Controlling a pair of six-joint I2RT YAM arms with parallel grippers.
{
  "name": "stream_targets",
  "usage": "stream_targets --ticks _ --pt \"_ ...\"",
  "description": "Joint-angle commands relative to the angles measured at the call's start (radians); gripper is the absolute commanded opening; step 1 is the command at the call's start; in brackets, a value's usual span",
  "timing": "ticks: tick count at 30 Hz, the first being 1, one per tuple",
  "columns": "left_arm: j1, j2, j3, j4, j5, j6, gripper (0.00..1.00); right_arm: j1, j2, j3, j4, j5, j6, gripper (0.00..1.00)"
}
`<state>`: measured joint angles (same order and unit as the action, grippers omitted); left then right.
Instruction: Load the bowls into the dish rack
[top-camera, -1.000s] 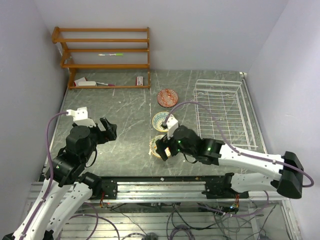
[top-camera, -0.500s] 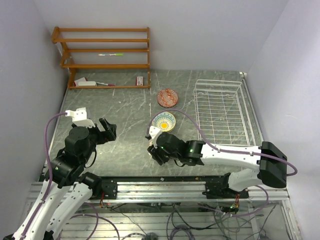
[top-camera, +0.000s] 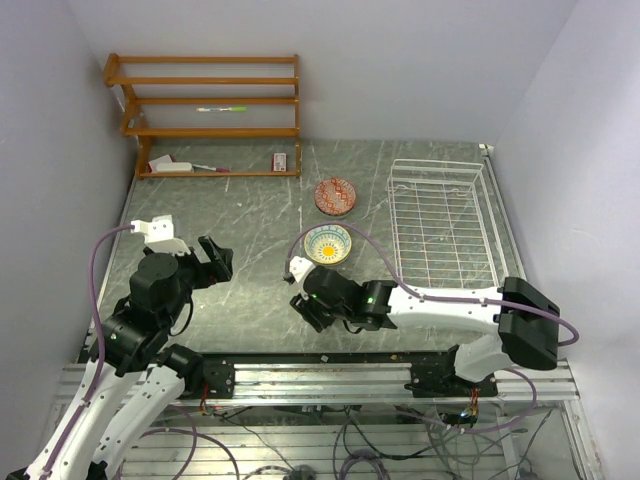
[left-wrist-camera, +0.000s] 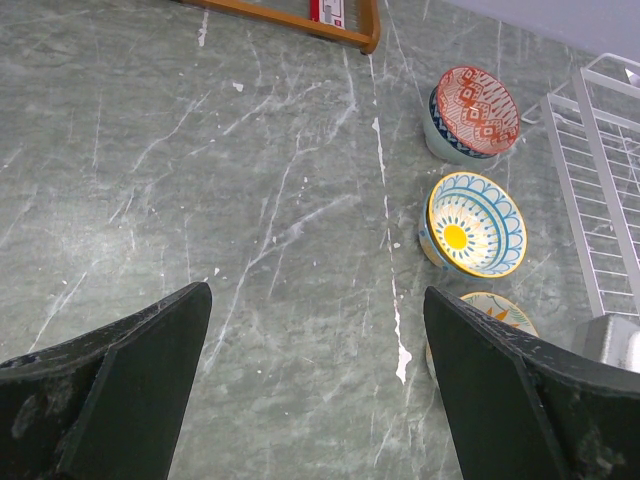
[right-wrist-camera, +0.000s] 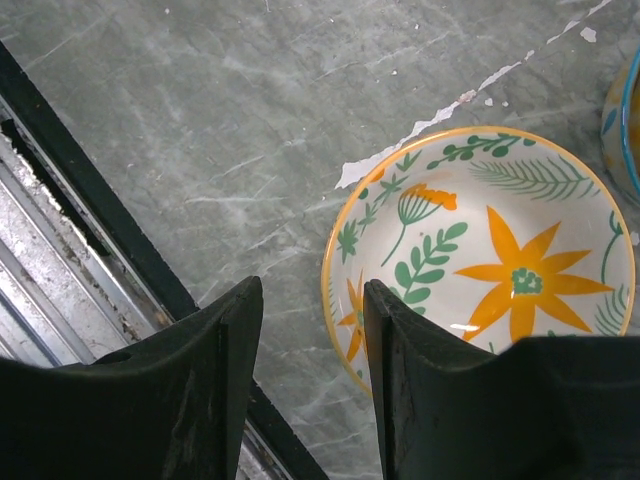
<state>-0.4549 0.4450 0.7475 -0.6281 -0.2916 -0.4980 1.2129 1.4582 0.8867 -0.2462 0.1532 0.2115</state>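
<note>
The orange floral bowl (right-wrist-camera: 480, 265) sits on the grey marbled table (top-camera: 250, 210) at the 6 o'clock end of a short row, with the teal-yellow bowl (top-camera: 328, 243) and red-brown bowl (top-camera: 335, 195) lined up toward 12 o'clock and the white dish rack (top-camera: 440, 220) at their 3 o'clock. My right gripper (right-wrist-camera: 312, 290) hangs at the floral bowl's rim, fingers apart, one over the inside and one outside. My left gripper (left-wrist-camera: 318, 292) hovers at the row's 9 o'clock, fingers spread wide.

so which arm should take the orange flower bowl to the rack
Right. The right gripper straddles the orange floral bowl at its rim, and the dish rack lies on its side. The left gripper hangs open, well apart from it.
</note>
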Motion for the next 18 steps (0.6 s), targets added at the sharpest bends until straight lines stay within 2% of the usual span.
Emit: stream_targets --ticks 1,8,14,18 --pt "0.005 -0.002 0.035 -0.002 0.003 0.001 0.98 0.004 0.038 0.043 -0.008 0.019 -0.017 0.45" --pt "0.005 -0.006 0.035 -0.001 0.003 0.002 0.98 0.004 0.053 0.046 -0.008 0.03 -0.016 0.45" --pt "0.005 -0.012 0.035 -0.001 0.004 0.002 0.98 0.004 0.072 0.044 -0.004 0.022 -0.016 0.38" --pt "0.006 -0.019 0.033 -0.001 0.004 0.003 0.98 0.004 0.09 0.046 -0.007 0.029 -0.01 0.37"
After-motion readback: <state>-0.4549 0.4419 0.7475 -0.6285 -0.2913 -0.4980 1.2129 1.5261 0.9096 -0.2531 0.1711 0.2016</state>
